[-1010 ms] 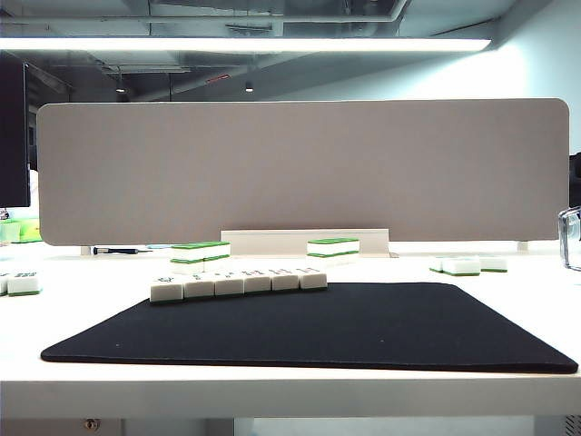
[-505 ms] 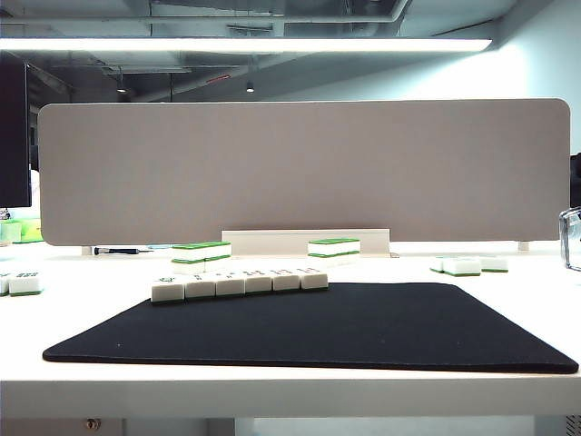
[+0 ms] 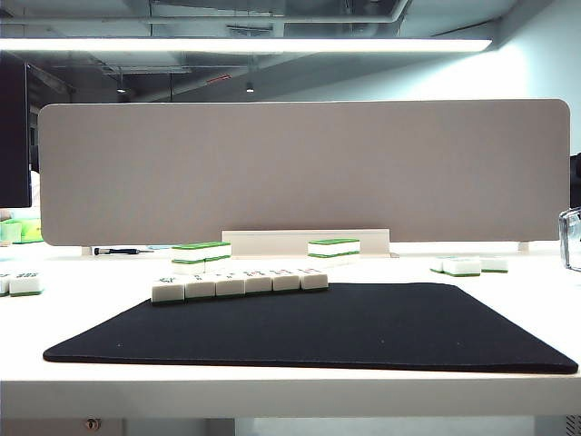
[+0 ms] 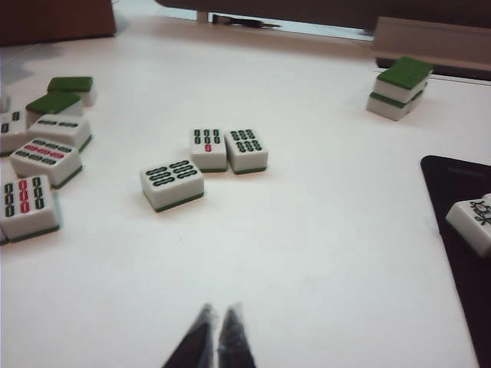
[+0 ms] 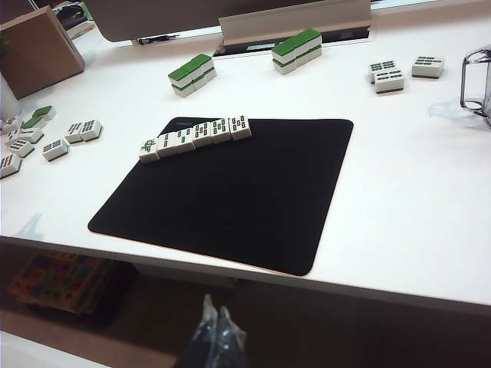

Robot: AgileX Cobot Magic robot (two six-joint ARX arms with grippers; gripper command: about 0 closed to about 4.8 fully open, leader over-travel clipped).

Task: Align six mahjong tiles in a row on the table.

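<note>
Six mahjong tiles, small glossy white blocks with thin green backs and printed faces, lie face up in one row, side by side and touching, along the far left edge of the thin black rectangular mat. The row slants slightly, its left end nearest the exterior camera. The mat is matte, cloth-like, with rounded corners, and lies flat on the smooth white tabletop.

Behind the row: two double-stacked groups of like tiles with green tops, in front of a low white rail. Behind these stands a grey rounded-corner partition panel. More loose tiles lie at far right and far left on the bare tabletop. A clear object with a metal handle sits at the right edge.

Left tool: dark fingertips pressed together, closed on nothing, low over bare tabletop; three loose tiles lie ahead of it, well apart from it. Right tool: tips together, closed and empty, hanging off the near edge of the tabletop, far from the mat. Nothing stands between either tool and the row.
</note>
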